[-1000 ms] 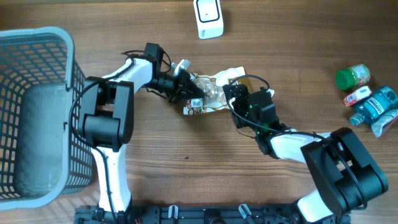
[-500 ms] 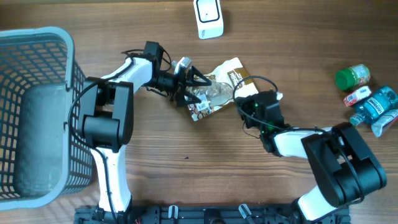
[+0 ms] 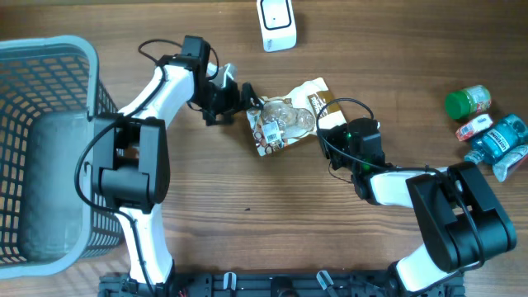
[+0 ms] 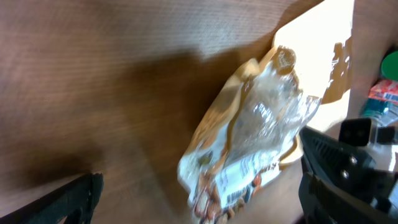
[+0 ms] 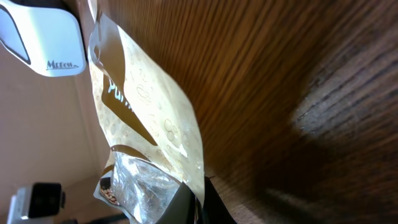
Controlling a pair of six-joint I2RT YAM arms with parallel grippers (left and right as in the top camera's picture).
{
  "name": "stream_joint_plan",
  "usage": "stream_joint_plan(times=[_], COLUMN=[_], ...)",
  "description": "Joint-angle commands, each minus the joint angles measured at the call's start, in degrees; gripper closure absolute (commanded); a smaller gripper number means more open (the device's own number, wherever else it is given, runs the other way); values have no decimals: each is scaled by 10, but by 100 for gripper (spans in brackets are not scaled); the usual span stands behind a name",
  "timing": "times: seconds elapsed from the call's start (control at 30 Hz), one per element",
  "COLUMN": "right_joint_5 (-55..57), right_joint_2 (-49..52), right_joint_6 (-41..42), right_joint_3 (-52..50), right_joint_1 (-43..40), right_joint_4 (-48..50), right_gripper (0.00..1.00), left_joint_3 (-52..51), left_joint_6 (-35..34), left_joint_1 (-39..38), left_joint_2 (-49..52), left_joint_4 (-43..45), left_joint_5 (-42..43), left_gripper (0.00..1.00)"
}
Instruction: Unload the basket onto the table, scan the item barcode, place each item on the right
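Observation:
The item is a snack bag point(image 3: 285, 124), tan and clear, lying flat in the middle of the table with its white barcode label point(image 3: 266, 136) facing up at its left end. My right gripper point(image 3: 324, 132) is shut on the bag's right edge; in the right wrist view the closed jaws pinch the tan film point(image 5: 149, 124) at the gripper point(image 5: 198, 200). My left gripper point(image 3: 239, 99) stands open just left of the bag, not touching it. The left wrist view shows the bag point(image 4: 255, 137) and its barcode point(image 4: 239, 186) ahead of the spread fingers point(image 4: 68, 202). A white scanner point(image 3: 277, 21) sits at the far edge.
A grey mesh basket point(image 3: 91, 49) fills the left side of the table. At the far right lie a green-capped jar point(image 3: 468, 101), a small red and white pack point(image 3: 474, 128) and a blue bottle point(image 3: 499, 144). The scanner point(image 5: 43, 37) also shows in the right wrist view.
My left gripper let go of the bag, opened wide and pulled back to the left. My right gripper closed on the bag's right edge, and the bag shifted slightly right.

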Motion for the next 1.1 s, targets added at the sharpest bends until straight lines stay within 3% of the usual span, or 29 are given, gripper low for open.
stream_joint_plan(times=[0.0,0.23,0.27,0.37,0.4,0.43,0.7,0.77,0.87,0.9,0.93,0.97,1.0,1.07], right_joint_5=[-15,-26,-26,-26,-28,-31,-34,-38,-53,-63,-66,-73,-80,-111], right_joint_2=[10,10,10,10,10,10,10,10,10,10,10,10,10,10], right_joint_6=[-12,-12,-12,-12,-12,-12,-12,-12,-12,-12,-13,-14,-16,-17], right_joint_3=[-5,-5,-5,-5,-5,-5,-5,-5,-5,-5,-5,-5,-5,-5], right_joint_1=[-1,-1,-1,-1,-1,-1,-1,-1,-1,-1,-2,-2,-2,-3], right_joint_4=[0,7,7,7,7,7,15,17,27,37,45,48,48,54], right_gripper=[95,96,96,95,95,96,95,95,95,87,59,17,0,0], left_joint_3=[7,7,7,7,7,7,7,7,7,7,7,7,7,7], left_joint_6=[-12,-57,-58,-61,-71,-84,-105,-116,-127,-129,-129,-129,-129,-129], left_joint_1=[-17,-18,-18,-20,-19,-19,-29,-33,-34,-34,-34,-34,-34,-34], left_joint_2=[-3,59,68,93,97,99,118,118,118,118,118,118,118,118], left_joint_4=[40,78,84,101,106,110,138,141,141,141,141,139,139,136], left_joint_5=[-15,39,57,110,110,110,168,168,168,168,168,168,168,173], left_gripper=[0,0,4,30,44,48,48,63,77,81,83,83,83,83])
